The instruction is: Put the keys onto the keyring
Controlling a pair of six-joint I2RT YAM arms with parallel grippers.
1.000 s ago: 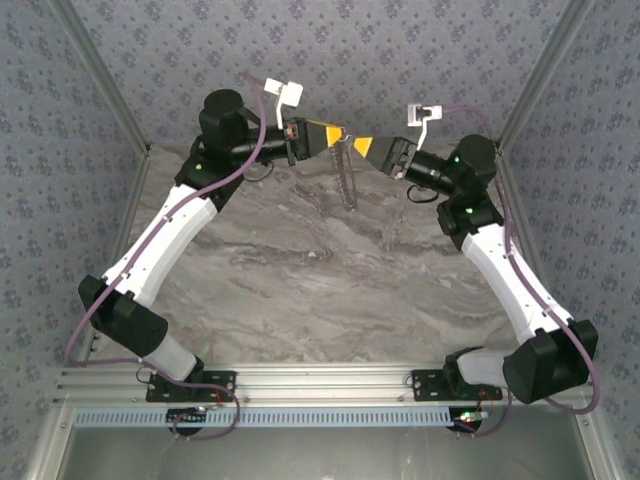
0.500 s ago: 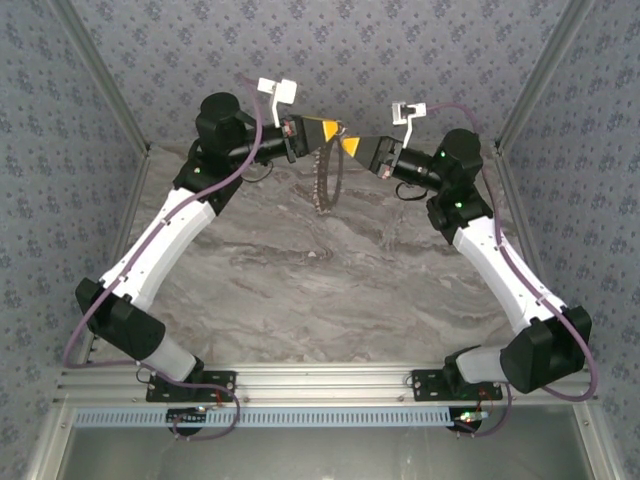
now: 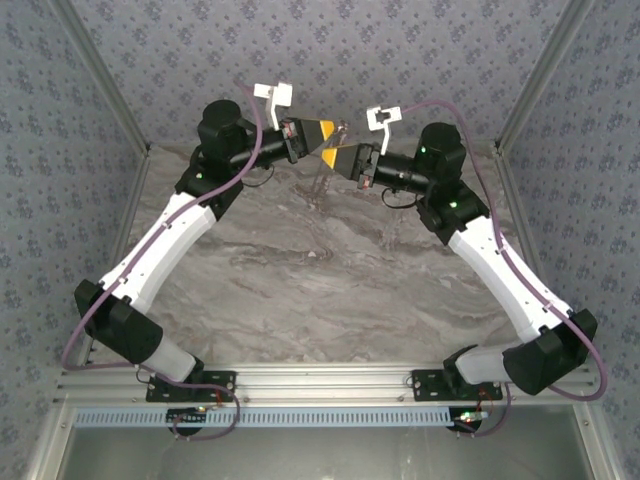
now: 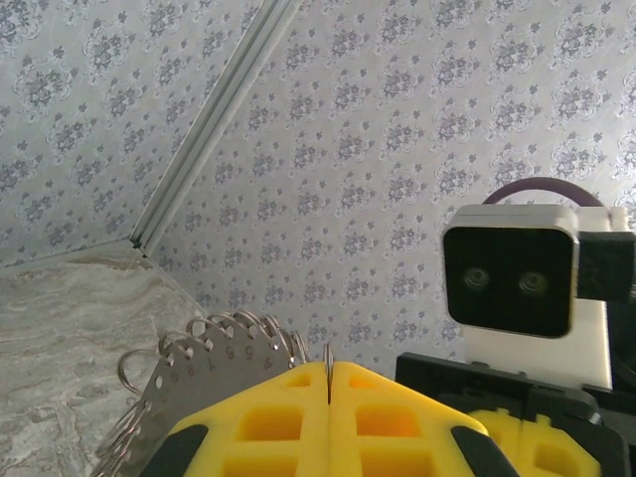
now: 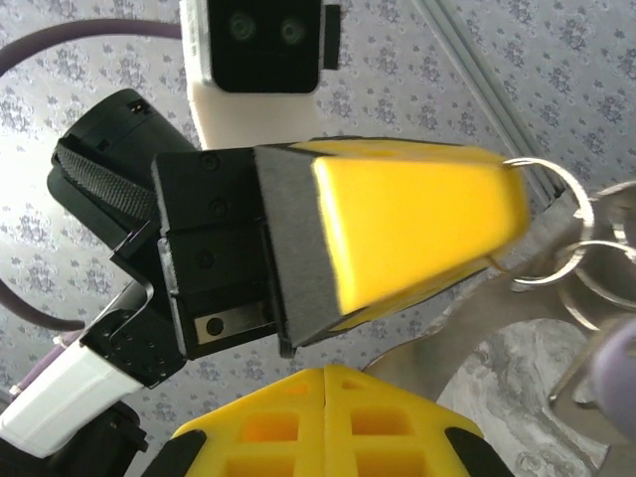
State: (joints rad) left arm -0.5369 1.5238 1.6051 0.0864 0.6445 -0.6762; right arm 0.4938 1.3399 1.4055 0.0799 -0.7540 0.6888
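Observation:
My left gripper (image 3: pixel 333 128) is raised at the back of the table, shut on the thin wire of the keyring (image 4: pixel 328 353). Beside its fingers, the keyring's grey numbered plate (image 4: pixel 204 373) fans out, with small split rings along its rim. My right gripper (image 3: pixel 324 154) sits just below and in front of the left one, tip to tip. Its yellow fingers (image 5: pixel 298 417) are shut but for a thin gap. In the right wrist view the left gripper's yellow finger (image 5: pixel 417 224) is very close, with silvery rings (image 5: pixel 556 234) at its tip. A blurred lilac key (image 5: pixel 616 360) hangs at the right edge.
The marble table (image 3: pixel 330 280) is walled in by patterned panels (image 3: pixel 400 50) on three sides, with a metal corner post (image 4: pixel 209 129) behind. The right wrist's camera (image 4: pixel 510 281) sits close to the left gripper. Both arms' bases stand on the near rail (image 3: pixel 320 385).
My right gripper has shut and moved left and forward until it sits right under the left gripper's tip. The keyring has swung and now hangs edge-on.

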